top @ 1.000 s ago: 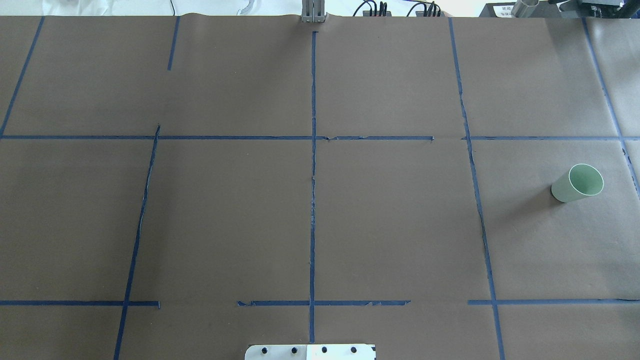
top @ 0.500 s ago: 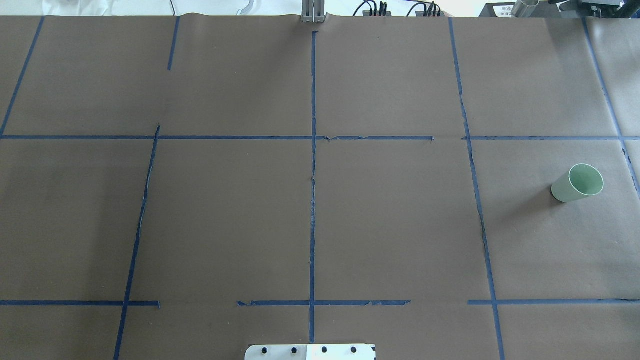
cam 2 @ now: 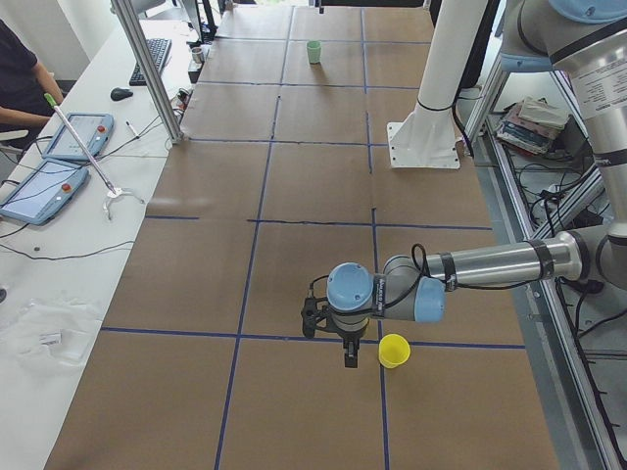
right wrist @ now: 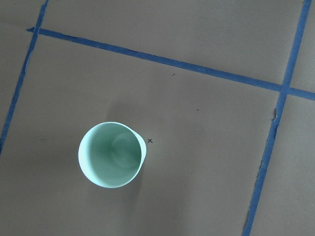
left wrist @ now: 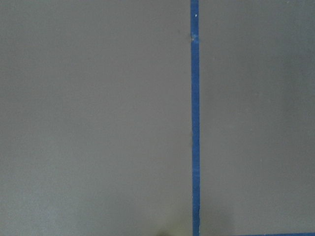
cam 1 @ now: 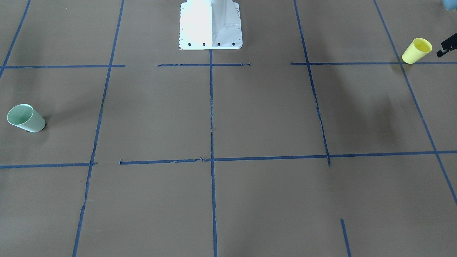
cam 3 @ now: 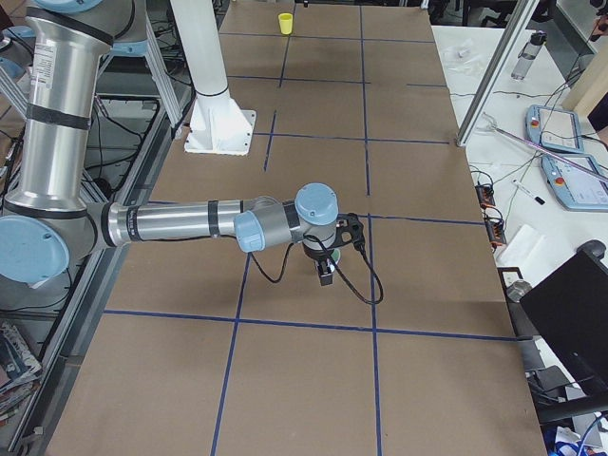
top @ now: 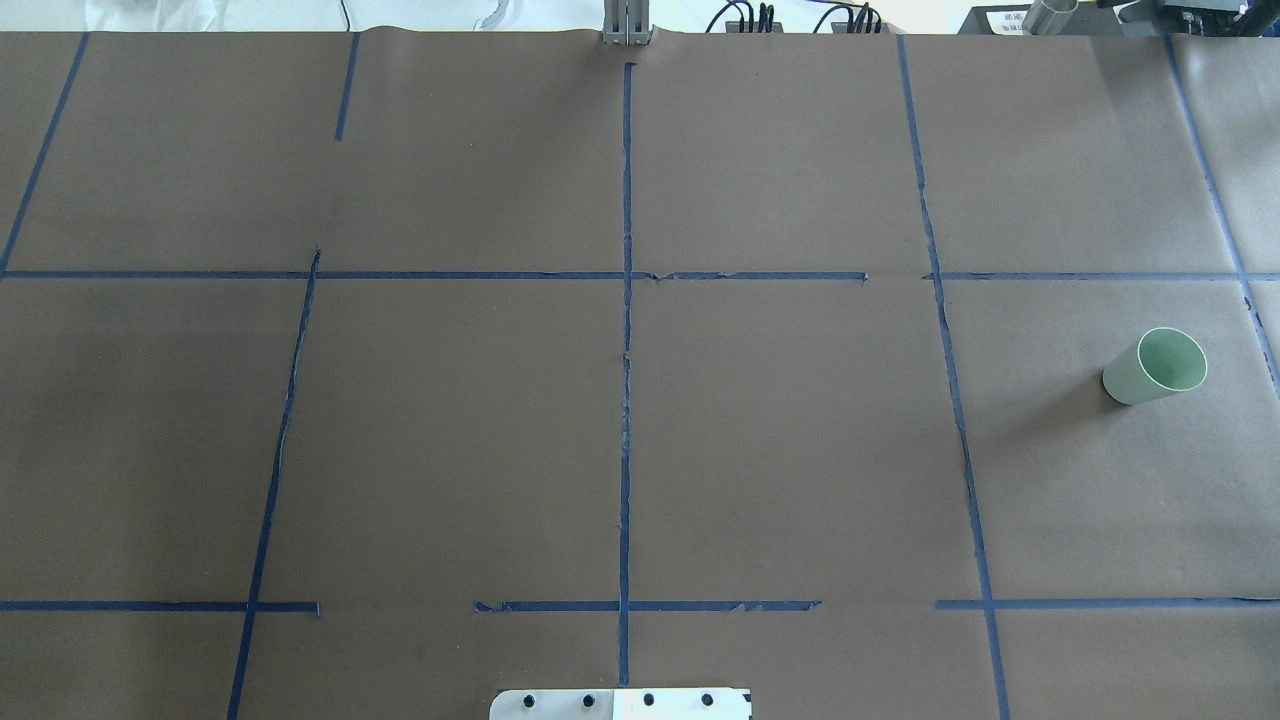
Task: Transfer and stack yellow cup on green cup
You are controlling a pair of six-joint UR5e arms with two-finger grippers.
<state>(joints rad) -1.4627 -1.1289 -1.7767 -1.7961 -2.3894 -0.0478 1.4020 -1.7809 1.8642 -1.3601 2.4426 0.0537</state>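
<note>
The yellow cup (cam 1: 417,50) stands upright near the table's edge on my left side; it also shows in the exterior left view (cam 2: 394,350). My left gripper (cam 2: 350,354) hangs low just beside it, apart from it; I cannot tell whether it is open or shut. The green cup (top: 1155,366) stands upright at the far right, empty, and the right wrist view (right wrist: 112,154) looks straight down into it. My right gripper (cam 3: 326,274) hovers over the green cup and mostly hides it there; its state does not show.
The white robot base plate (cam 1: 210,32) sits at the table's near middle edge. Blue tape lines (top: 626,350) divide the brown table cover. Tablets (cam 2: 69,137) and a metal post (cam 2: 147,69) stand along the operators' side.
</note>
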